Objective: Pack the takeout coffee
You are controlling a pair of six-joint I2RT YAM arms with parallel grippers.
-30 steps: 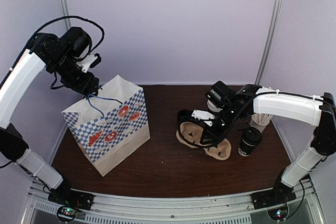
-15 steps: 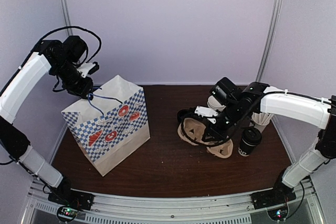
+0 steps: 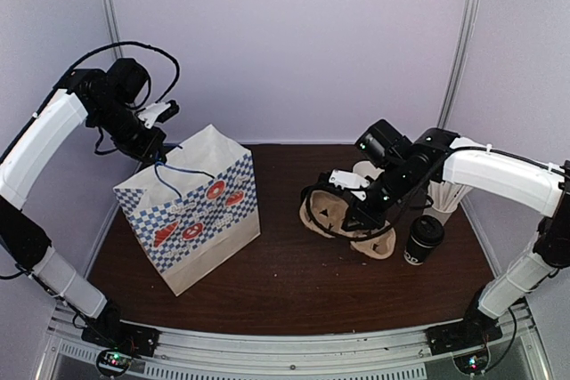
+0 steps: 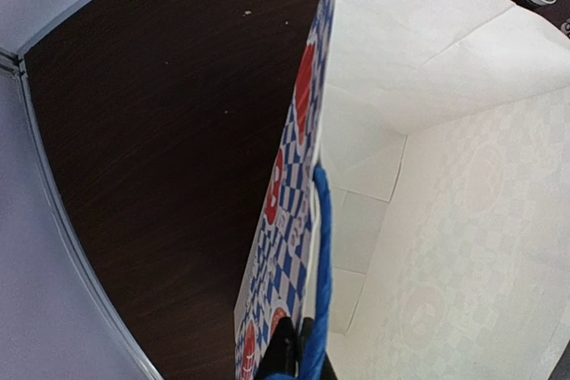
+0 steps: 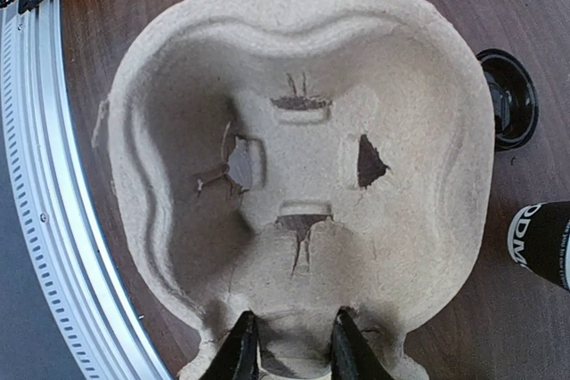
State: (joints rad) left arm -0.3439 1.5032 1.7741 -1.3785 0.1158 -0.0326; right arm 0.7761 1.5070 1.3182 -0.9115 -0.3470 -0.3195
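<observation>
1. Slippage was the chief risk on the left. The left gripper was clamped only on the thin blue handle of the checkered paper bag. A hard pull could tip the bag or fold its mouth closed.
2. The right gripper pinched the middle of the pulp cup carrier, between its two wells, and held it tilted over the table. A grip on the narrow middle could let the carrier swing or tear. A low sweep might also knock over the cup near it.
3. The takeout coffee stood upright on the table at the right, well apart from the bag and held by neither arm.
4. It looked small and black, with a dark top that read as its lid and pale lettering around its lower wall.
</observation>
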